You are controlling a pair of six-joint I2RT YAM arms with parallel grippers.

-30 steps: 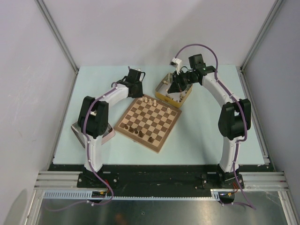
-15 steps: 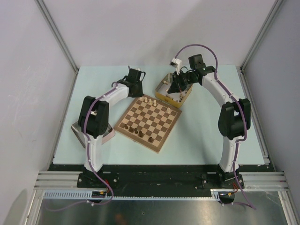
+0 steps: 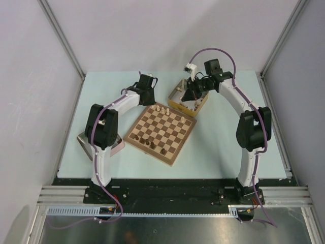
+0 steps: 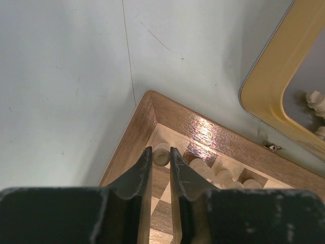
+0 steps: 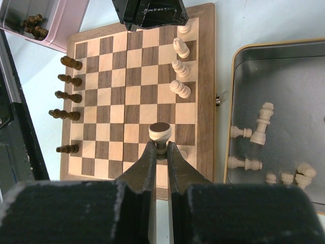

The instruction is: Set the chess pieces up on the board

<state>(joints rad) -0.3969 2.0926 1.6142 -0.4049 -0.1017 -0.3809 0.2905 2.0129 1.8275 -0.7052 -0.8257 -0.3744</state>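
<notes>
Board (image 5: pixel 137 96) edge, right jaws pinching pale piece (image 5: pixel 160 133)

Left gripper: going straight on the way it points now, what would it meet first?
A pale chess piece on the corner square of the board, right at the tips of the left gripper; depth unclear: it may sit between them.

Looked down from high behind the arm bases (image 3: pixel 101 191) up top, hugged one corner of the board (image 4: pixel 144 109) at the left wrist, gazed steeply over nearly all of it from the right.
</notes>
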